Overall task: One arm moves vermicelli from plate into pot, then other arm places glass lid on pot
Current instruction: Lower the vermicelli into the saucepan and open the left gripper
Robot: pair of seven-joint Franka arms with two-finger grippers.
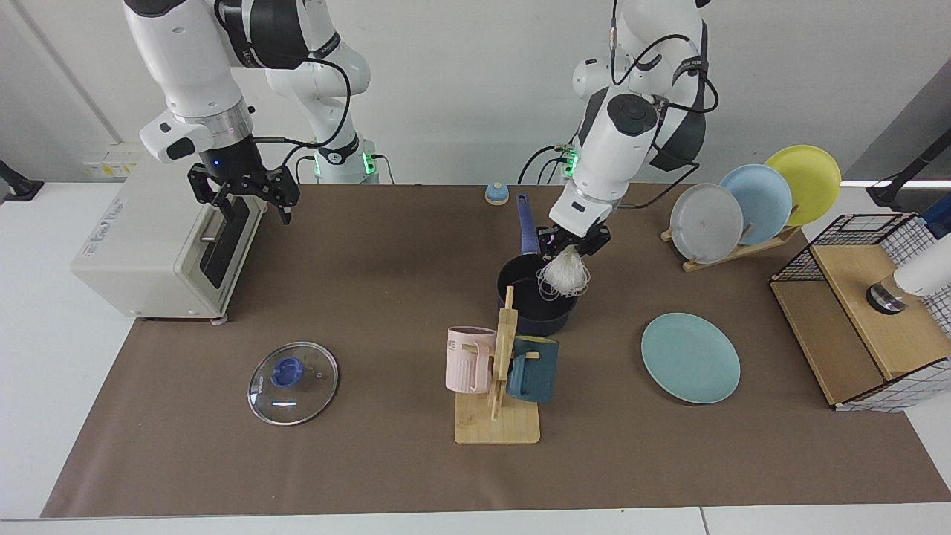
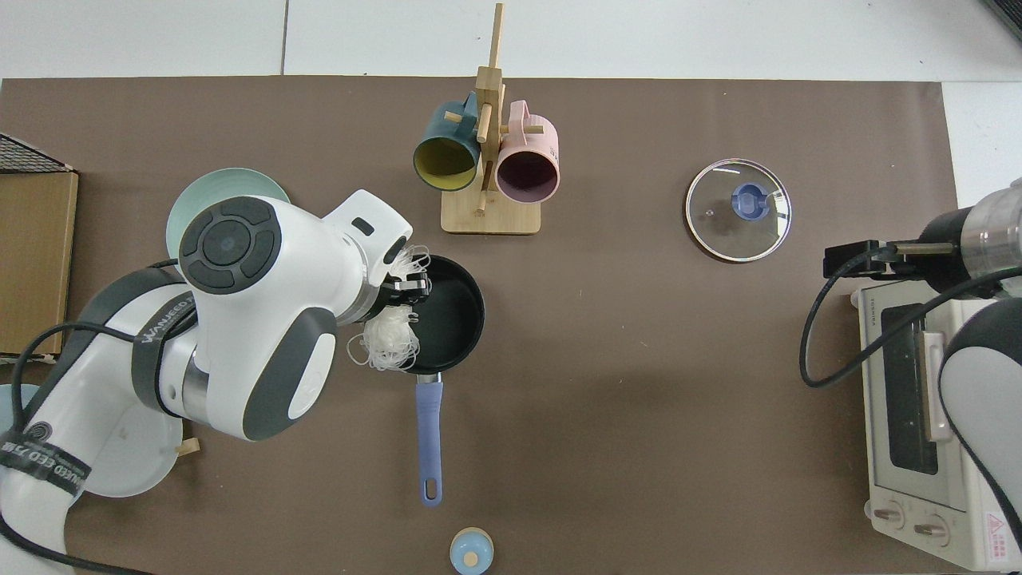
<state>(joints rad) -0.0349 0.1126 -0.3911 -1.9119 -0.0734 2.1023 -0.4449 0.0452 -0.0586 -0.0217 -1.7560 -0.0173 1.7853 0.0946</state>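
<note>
My left gripper (image 1: 570, 247) (image 2: 407, 286) is shut on the vermicelli (image 1: 563, 275) (image 2: 390, 339), a white bundle of thin strands. It hangs just above the rim of the dark navy pot (image 1: 536, 321) (image 2: 447, 311), on the plate's side. Some loose loops trail outside the rim. The pot's long blue handle (image 1: 527, 223) points toward the arm bases. The teal plate (image 1: 690, 357) (image 2: 215, 188) lies bare on the brown mat. The glass lid (image 1: 292, 383) (image 2: 738, 210) with its blue knob lies flat near the front. My right gripper (image 1: 241, 195) (image 2: 850, 259) waits open, high up beside the toaster oven.
A wooden mug rack (image 1: 498, 416) with a pink and a dark teal mug stands just in front of the pot. A toaster oven (image 1: 148, 245) sits at one end. A dish rack with grey, blue and yellow plates (image 1: 750, 200) and a wire basket (image 1: 869, 312) fill the other end.
</note>
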